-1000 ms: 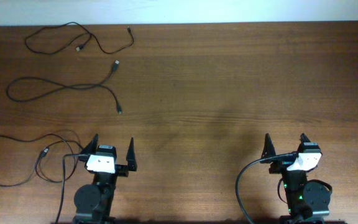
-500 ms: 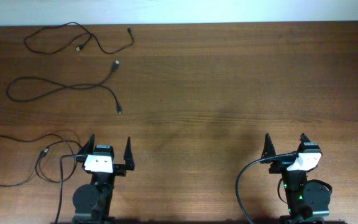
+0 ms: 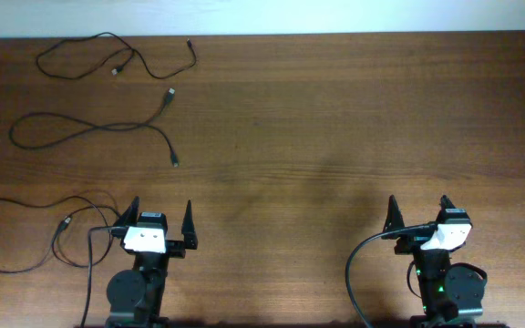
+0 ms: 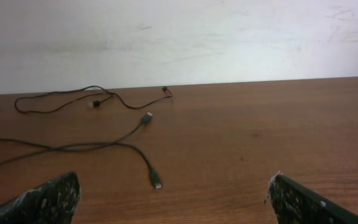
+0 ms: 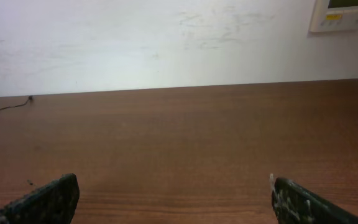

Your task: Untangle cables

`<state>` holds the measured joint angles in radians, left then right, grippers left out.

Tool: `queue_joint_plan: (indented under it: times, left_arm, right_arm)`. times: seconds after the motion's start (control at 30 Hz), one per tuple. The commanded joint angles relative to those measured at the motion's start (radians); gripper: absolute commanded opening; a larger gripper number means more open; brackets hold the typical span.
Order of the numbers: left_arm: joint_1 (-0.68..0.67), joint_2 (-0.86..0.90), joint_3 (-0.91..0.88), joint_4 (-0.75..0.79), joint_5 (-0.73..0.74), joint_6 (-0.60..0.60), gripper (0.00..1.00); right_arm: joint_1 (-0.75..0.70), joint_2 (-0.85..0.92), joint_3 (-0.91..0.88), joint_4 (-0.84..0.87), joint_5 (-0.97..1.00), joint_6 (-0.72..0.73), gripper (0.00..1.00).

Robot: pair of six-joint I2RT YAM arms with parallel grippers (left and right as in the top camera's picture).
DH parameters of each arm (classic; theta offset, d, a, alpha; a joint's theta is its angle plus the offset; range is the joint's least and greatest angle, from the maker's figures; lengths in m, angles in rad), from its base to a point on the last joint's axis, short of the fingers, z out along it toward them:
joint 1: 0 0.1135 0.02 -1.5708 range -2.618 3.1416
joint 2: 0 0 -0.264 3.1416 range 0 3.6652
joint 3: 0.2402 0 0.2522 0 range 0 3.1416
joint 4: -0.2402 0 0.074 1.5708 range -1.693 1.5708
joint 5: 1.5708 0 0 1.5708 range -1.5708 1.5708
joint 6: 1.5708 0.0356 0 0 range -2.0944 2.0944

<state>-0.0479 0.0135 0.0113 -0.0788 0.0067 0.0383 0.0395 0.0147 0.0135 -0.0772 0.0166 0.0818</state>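
From overhead, the cables (image 3: 117,128) lie as three separate strands on the left part of the desk (image 3: 335,109). The far cable (image 3: 114,70) sits by the back edge, the middle cable (image 3: 169,94) below it, and the near cable (image 3: 65,221) loops just beside the left arm's base. None crosses another, so the sorting looks essentially done. The spacing seems chosen so that each strand reads as its own piece. The left gripper (image 3: 162,214) and right gripper (image 3: 417,214) sit at the near edge with fingers apart, holding nothing. That looks like a parked pose that keeps both arms off the cords.

In the left wrist view, the left gripper (image 4: 174,186) shows its fingers (image 4: 48,199) spread wide with only bare desk between them. Ahead lie the middle cable (image 4: 73,148), with one plug toward the camera, and the far cable (image 4: 95,103) near the wall. The near cable is out of frame.

In the right wrist view, the right gripper (image 5: 173,186) has its fingers (image 5: 303,202) spread over bare wood. Only a thin cord end (image 5: 5,107) shows at the left edge, and I cannot tell for sure which cable it belongs to. A wall panel (image 5: 344,12) sits at the top right.
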Motion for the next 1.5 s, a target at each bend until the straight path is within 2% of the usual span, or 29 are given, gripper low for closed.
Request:
queue_joint_plan:
  times: [0.0,0.17,1.47]
  left_arm:
    - [0.005,-0.008,-0.003,-0.01,-0.007,0.016,0.99]
    - [0.005,-0.008,-0.003,-0.01,-0.003,-0.016,0.99]
    - [0.005,-0.008,-0.003,-0.005,-0.004,-0.015,0.99]
  right_arm:
    - [-0.007,-0.009,-0.008,-0.004,-0.006,0.0,0.99]
    - [-0.007,-0.009,-0.008,-0.004,-0.006,0.0,0.98]
    - [-0.007,-0.011,-0.008,-0.004,-0.006,0.0,0.98]
